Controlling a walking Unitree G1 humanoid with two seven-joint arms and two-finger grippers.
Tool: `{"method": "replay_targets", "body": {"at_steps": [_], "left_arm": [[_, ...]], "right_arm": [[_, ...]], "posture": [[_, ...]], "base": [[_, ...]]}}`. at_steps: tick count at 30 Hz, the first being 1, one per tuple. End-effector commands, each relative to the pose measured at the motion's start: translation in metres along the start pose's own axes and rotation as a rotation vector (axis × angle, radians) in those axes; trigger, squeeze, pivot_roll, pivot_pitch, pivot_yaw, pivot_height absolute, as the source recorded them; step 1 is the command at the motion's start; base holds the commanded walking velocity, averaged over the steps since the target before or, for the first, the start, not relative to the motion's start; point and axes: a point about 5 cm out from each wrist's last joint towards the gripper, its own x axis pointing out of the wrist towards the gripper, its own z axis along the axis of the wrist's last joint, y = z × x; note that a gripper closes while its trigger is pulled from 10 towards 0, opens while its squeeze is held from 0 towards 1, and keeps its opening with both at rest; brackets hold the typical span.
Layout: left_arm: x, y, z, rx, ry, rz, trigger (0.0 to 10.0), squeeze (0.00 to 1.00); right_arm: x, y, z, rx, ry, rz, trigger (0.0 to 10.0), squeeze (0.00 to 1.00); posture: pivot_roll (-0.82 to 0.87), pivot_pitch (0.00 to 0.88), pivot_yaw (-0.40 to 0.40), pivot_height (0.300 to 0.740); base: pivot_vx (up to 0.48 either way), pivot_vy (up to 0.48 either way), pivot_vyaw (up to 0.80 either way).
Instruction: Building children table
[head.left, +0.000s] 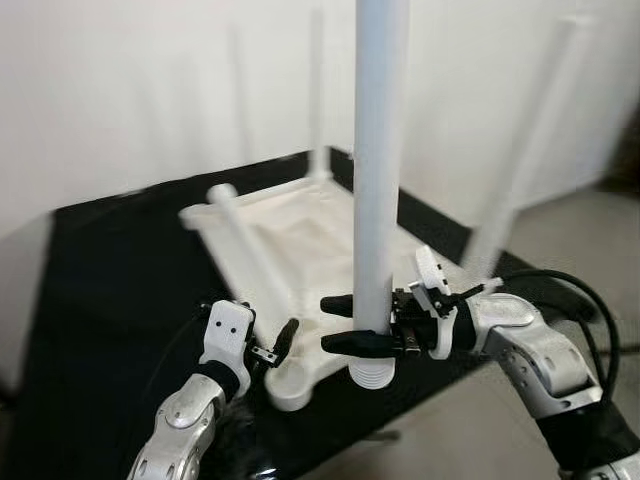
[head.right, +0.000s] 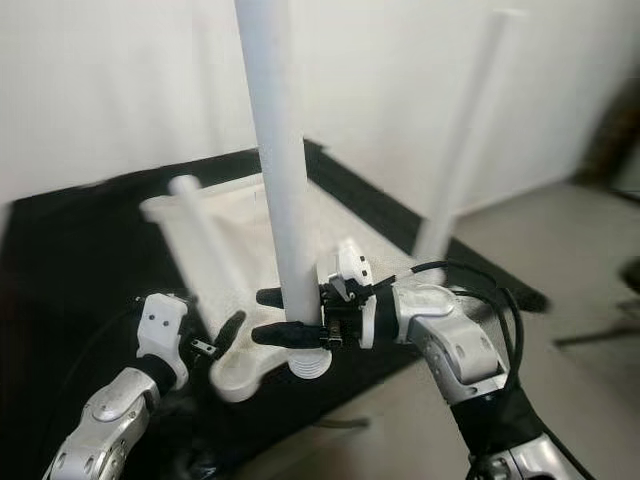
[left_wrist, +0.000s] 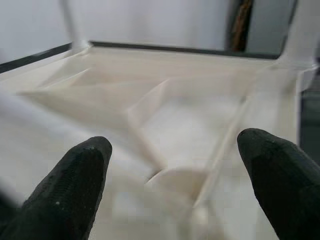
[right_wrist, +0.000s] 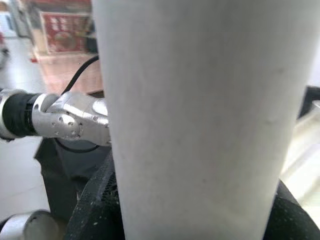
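Observation:
The white tabletop (head.left: 305, 232) lies upside down on a black platform (head.left: 110, 290). My right gripper (head.left: 329, 324) is shut on a white table leg (head.left: 378, 150) and holds it upright. The leg's threaded end (head.left: 372, 376) hangs just off the tabletop's near edge, beside the near corner socket (head.left: 290, 385). In the right wrist view the leg (right_wrist: 200, 115) stands between the two black fingers. My left gripper (left_wrist: 180, 185) is open, low at that near corner, and looks across the tabletop's underside (left_wrist: 165, 100). A second leg (head.left: 245, 245) lies loose on the tabletop.
Two more white legs stand upright, one at the far corner (head.left: 318, 100) and one at the right corner (head.left: 520, 170). A white wall is close behind. Light floor (head.left: 590, 240) lies to the right of the platform. A black cable (head.left: 590, 300) loops over my right arm.

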Motion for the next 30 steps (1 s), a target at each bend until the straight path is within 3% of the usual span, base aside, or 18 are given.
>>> {"method": "replay_targets", "body": {"at_steps": [1,5,9,22,30], "left_arm": [[-0.004,0.004,-0.004,0.019,0.023,0.022,10.0,0.00],[-0.004,0.006,-0.003,0.020,0.022,0.038,10.0,0.00],[-0.005,0.017,-0.003,-0.004,0.025,0.125,10.0,0.00],[-0.008,0.035,-0.007,-0.033,0.063,0.301,10.0,0.00],[-0.007,0.038,-0.007,-0.082,0.078,0.327,10.0,0.00]], "right_arm": [[0.017,0.003,-0.001,-0.033,0.001,0.036,10.0,0.00],[0.025,0.008,-0.007,-0.030,0.008,0.060,10.0,0.00],[0.035,0.009,-0.014,-0.020,0.006,0.048,10.0,0.00],[0.037,0.001,-0.013,-0.019,-0.054,-0.055,10.0,0.00],[0.039,-0.005,-0.010,-0.033,-0.075,-0.128,10.0,0.00]], "posture": [[-0.05,0.000,0.044,0.740],[-0.05,0.000,0.045,0.740],[-0.04,0.000,0.047,0.740],[-0.05,0.000,0.042,0.740],[-0.05,0.000,0.051,0.740]], "base": [[0.000,0.000,0.00],[0.000,0.000,0.00],[0.000,0.000,0.00],[0.000,0.000,0.00],[0.000,0.000,0.00]]}}
